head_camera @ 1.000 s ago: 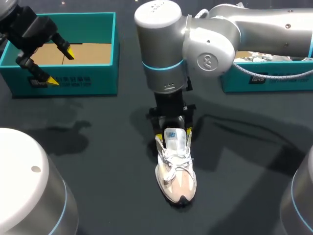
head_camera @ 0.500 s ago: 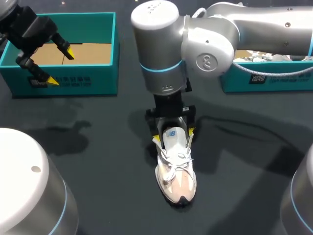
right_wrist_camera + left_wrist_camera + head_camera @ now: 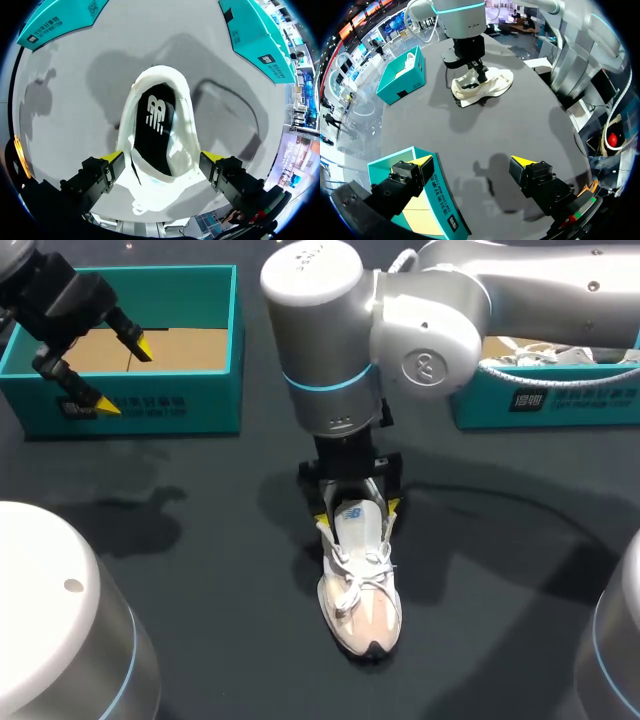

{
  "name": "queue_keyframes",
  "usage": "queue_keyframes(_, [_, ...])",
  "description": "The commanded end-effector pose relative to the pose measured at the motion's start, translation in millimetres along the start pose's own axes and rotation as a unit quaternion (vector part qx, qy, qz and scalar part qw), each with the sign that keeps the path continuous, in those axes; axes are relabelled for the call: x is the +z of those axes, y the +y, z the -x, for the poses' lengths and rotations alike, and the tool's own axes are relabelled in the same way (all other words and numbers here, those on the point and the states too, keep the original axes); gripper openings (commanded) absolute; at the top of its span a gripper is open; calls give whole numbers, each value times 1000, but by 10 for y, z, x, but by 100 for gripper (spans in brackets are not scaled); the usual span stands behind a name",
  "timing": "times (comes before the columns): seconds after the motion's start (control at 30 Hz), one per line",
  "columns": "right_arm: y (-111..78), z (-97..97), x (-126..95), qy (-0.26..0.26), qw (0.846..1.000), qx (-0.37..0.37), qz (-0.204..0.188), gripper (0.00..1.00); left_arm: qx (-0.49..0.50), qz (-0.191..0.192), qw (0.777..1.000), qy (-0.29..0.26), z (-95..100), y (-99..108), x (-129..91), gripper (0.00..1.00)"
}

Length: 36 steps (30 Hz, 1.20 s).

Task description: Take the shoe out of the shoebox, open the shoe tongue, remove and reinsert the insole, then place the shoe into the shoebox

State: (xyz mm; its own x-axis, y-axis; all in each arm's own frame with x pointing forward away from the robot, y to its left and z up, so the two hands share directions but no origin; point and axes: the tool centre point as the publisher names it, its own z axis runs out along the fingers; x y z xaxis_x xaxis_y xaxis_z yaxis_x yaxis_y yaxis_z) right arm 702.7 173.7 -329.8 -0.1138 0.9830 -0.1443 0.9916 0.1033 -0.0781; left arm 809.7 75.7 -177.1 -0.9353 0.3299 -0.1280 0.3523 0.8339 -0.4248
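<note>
**Head view.** A white shoe (image 3: 360,590) stands upright on the dark table (image 3: 200,540) at lower centre of the frame, toe toward the bottom edge. The right arm (image 3: 430,330) enters from the upper right, and the right gripper (image 3: 355,512) sits astride the shoe's heel; it is open and merely flanks the heel, not clamping it. At upper left the left gripper (image 3: 122,376) hangs open over the front wall of a teal shoebox (image 3: 236,350) with a brown cardboard floor. A second teal box (image 3: 560,405) at upper right holds white items.

**Left wrist view.** The left gripper (image 3: 472,160) is wide open. The shoebox (image 3: 442,210) lies beneath one of its fingers (image 3: 422,161). Well ahead, across the table, the shoe (image 3: 492,85) rests under the right arm (image 3: 462,20), with the second teal box (image 3: 402,77) beside it.

**Right wrist view.** The shoe (image 3: 172,170) lies directly under the right gripper (image 3: 161,159). The white collar frames the opening, and the dark insole (image 3: 152,135) shows inside it. The table (image 3: 65,110) shows around the shoe.
</note>
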Motion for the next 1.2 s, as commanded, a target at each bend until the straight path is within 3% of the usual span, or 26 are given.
queue_keyframes(0.03, [-32,9,-25,-2,1000,3,5,96,0,1,1000,1,4,2,-3,100])
queue_keyframes(0.1, [-43,16,-31,-2,1000,5,5,78,0,1,1000,1,4,2,-3,100])
queue_keyframes(0.17, [-56,21,-30,-3,1000,7,4,73,0,1,1000,1,4,2,-3,100])
queue_keyframes(0.5, [-190,17,-11,5,1000,16,-2,84,0,1,1000,1,4,2,-3,100])
queue_keyframes(0.77, [-373,17,-45,6,1000,30,1,80,0,1,1000,1,4,2,-3,100])
queue_keyframes(0.93, [-523,-6,-143,-1,999,39,9,52,0,1,1000,1,4,2,-3,100])
queue_keyframes(1.2, [-633,-41,-256,-11,999,42,30,40,0,1,1000,1,4,2,-3,100])
